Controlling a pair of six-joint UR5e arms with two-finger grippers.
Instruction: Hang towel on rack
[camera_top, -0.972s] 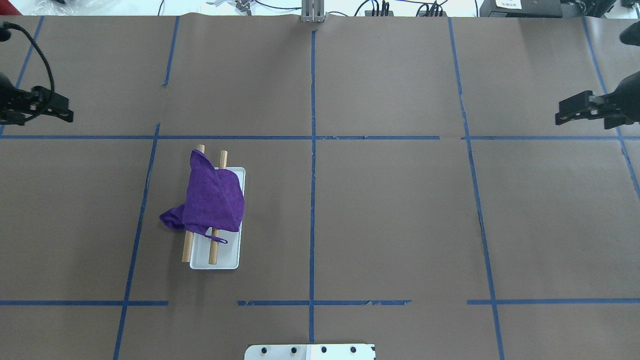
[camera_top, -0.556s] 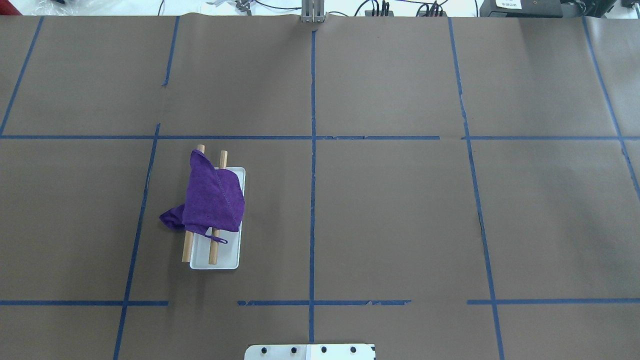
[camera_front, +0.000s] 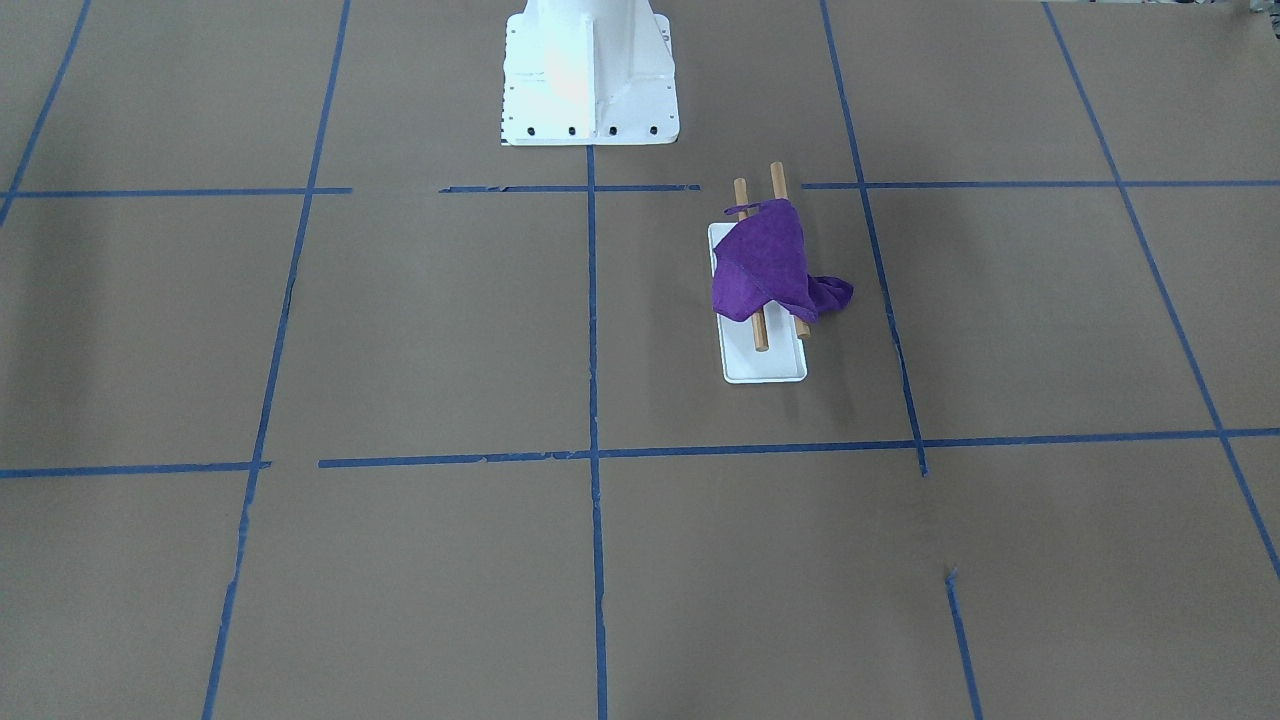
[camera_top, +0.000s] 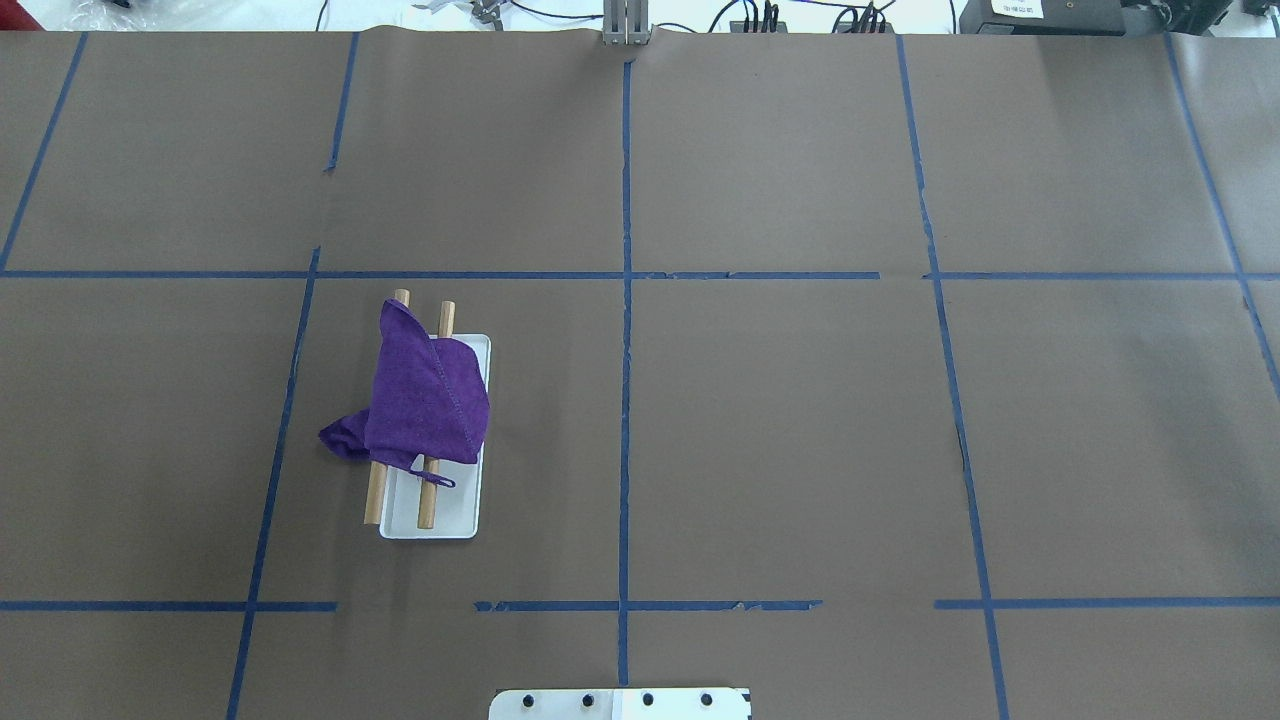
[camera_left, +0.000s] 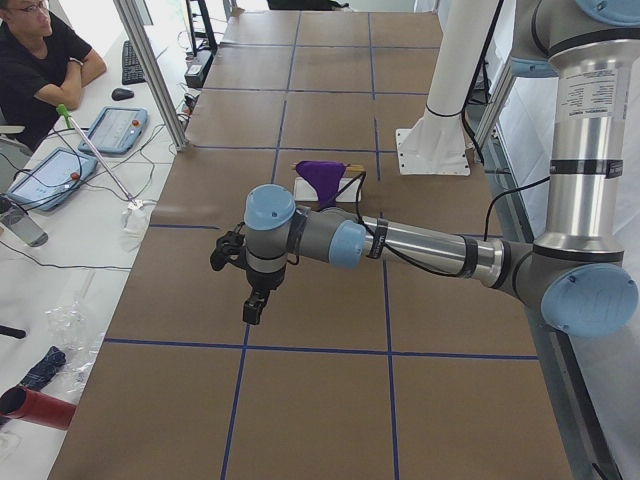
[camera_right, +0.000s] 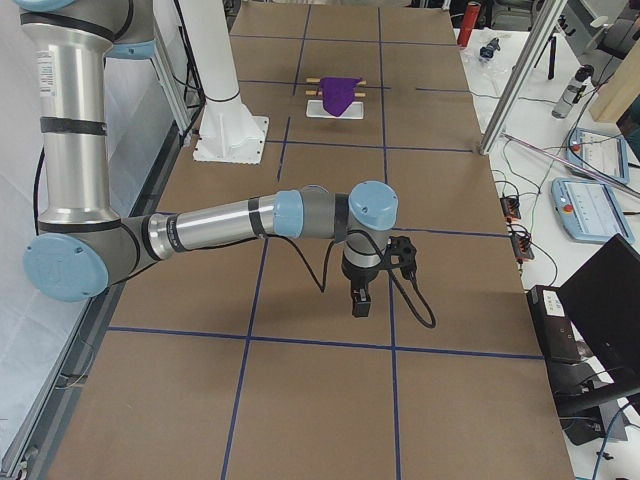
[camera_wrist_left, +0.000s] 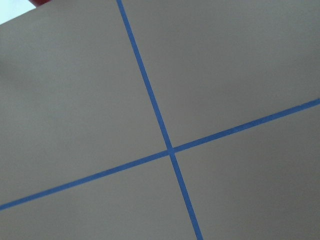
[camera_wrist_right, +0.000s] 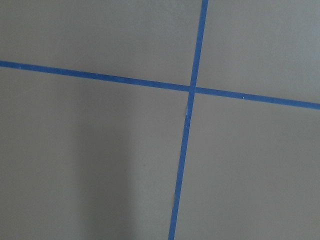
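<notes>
Since my left claw (camera_left: 253, 312) and right claw (camera_right: 360, 305) have withdrawn from the overhead view, their opening beyond my telling, the purple towel (camera_top: 425, 405) lies draped over the rack (camera_top: 455, 512), so hanging looks finished.

Overhead looks down from behind me, front view faces me; both share the rack (camera_top: 450, 512). My wrist cameras stare close at taped tabletop (camera_wrist_left: 75, 75).
</notes>
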